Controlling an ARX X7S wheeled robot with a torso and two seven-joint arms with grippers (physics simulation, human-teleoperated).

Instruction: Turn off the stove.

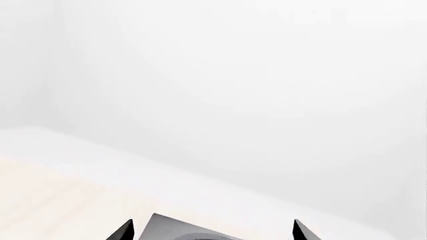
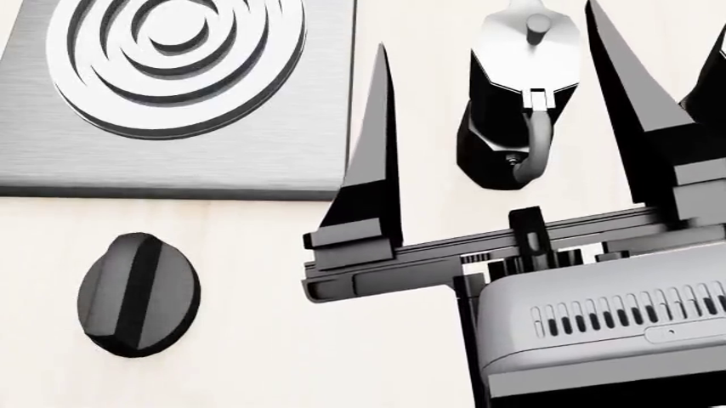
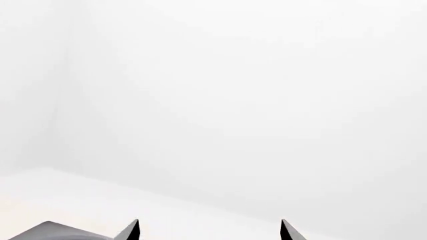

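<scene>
In the head view the stove is a brushed grey metal slab (image 2: 284, 161) with a round ringed burner (image 2: 176, 59) at the top left. Its black ridged knob (image 2: 138, 294) lies on the pale table in front of the slab. My right gripper (image 2: 485, 25) is open and empty, well to the right of the knob, with its fingers pointing away from me beside the slab's right edge. It also shows in the right wrist view (image 3: 209, 222), with a slab corner (image 3: 53, 231) beside one finger. My left gripper (image 1: 213, 222) is open and empty, with a slab corner (image 1: 167, 227) between its fingers; it is outside the head view.
A black moka pot (image 2: 505, 110) with a silvery lid stands between the right gripper's fingers, farther back. The pale wooden table (image 2: 284, 357) runs around the knob. Both wrist views show mostly white wall.
</scene>
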